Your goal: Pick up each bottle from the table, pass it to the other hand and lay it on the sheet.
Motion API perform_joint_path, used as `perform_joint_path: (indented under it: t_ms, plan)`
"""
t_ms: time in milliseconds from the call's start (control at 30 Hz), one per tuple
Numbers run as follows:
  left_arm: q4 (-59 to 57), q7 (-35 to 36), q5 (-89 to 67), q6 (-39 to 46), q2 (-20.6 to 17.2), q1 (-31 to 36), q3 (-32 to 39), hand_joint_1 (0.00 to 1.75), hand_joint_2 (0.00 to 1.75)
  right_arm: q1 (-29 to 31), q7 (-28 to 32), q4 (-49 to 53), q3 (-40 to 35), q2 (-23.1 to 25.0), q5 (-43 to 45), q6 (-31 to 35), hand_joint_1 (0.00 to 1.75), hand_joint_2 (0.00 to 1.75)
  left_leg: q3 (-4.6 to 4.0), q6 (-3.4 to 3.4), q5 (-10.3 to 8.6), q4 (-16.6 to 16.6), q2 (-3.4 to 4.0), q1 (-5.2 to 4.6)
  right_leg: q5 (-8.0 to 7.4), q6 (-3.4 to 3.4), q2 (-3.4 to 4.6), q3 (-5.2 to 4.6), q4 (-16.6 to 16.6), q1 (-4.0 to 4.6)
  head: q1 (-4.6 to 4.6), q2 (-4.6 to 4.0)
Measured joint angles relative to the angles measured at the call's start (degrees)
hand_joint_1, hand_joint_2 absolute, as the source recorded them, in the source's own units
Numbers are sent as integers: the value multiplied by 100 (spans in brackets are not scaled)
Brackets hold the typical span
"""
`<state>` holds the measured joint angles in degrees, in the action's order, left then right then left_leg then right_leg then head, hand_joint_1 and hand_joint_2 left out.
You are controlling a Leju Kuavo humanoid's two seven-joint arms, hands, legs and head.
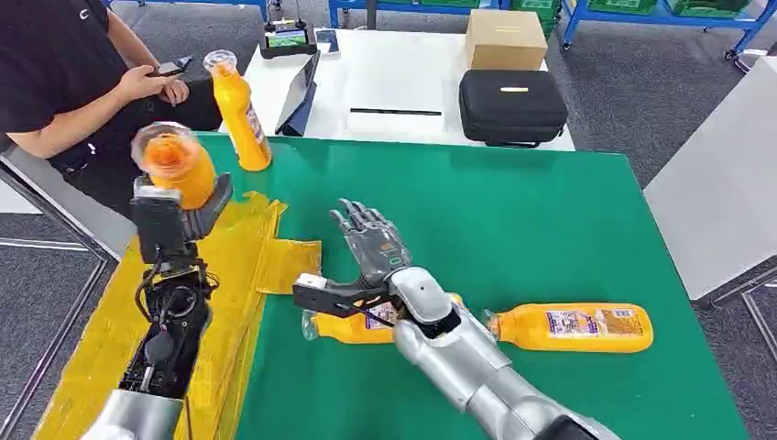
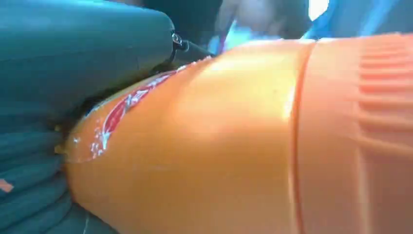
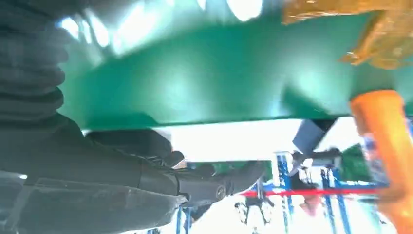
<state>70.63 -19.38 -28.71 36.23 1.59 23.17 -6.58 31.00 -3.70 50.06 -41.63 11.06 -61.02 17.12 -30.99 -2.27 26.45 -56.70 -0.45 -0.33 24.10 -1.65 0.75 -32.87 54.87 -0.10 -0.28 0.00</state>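
My left hand grips an orange bottle and holds it upright above the yellow sheet; up close the bottle's body sits against the hand. My right hand is open over the green table, fingers spread, holding nothing; its dark fingers show in the right wrist view. Two orange bottles lie on the table: one partly under my right forearm, one to its right. A further bottle stands upright at the table's far left edge, also seen as the bottle.
The green table ends at a white table behind, carrying a black case, a cardboard box and a tablet. A person in black sits at the far left holding a phone.
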Motion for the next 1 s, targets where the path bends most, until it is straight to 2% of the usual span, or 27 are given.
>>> perform_joint_path:
  t_ms: [67, 133, 300, 433, 700, 967, 1000]
  plan:
    - [-441, 186, -1439, 301, -148, 121, 151, 175, 175, -255, 123, 505, 159, -208, 11, -150, 0, 0, -1, 0, 0, 0, 1, -1, 0, 0, 0, -1, 0, -1, 0, 0]
    - [-942, 314, -2237, 342, -234, 267, 314, 175, 175, -443, 213, 916, 209, -373, 75, -189, 0, 0, -1, 0, 0, 0, 7, -2, 0, 0, 1, -1, 0, -2, 0, 0]
    - [-1978, 558, -3123, 351, -343, 543, 411, 175, 175, -745, 263, 1613, 214, -598, 179, -241, 0, 0, -1, 0, 1, 0, 8, -2, 0, 0, 3, -4, -1, -1, 0, 0]
    - [-2632, 699, -3380, 344, -376, 696, 384, 175, 175, -868, 265, 1894, 203, -714, 216, -250, 0, 0, -1, 0, 0, 0, 18, -1, 0, 0, 4, -4, 0, -1, 0, 0]
    - [-3118, 727, -3435, 331, -384, 853, 380, 175, 175, -933, 265, 2080, 190, -835, 223, -274, 0, 0, -3, 0, 0, 0, 15, -1, 0, 0, 4, -5, 0, -1, -2, 0]
    - [-3669, 1094, -3815, -587, -397, 914, -149, 175, 175, -1229, 204, 2634, 129, -1153, 197, -741, 0, 0, -6, 0, 0, 0, 9, -2, 0, 0, 3, -4, 0, -1, 0, 0]
    - [-3710, 1099, -3815, -615, -397, 905, -203, 175, 175, -1272, 191, 2717, 102, -1201, 175, -816, 0, 175, -7, 0, 1, 0, 10, -2, 0, 0, 3, -5, 0, -2, -2, 0]
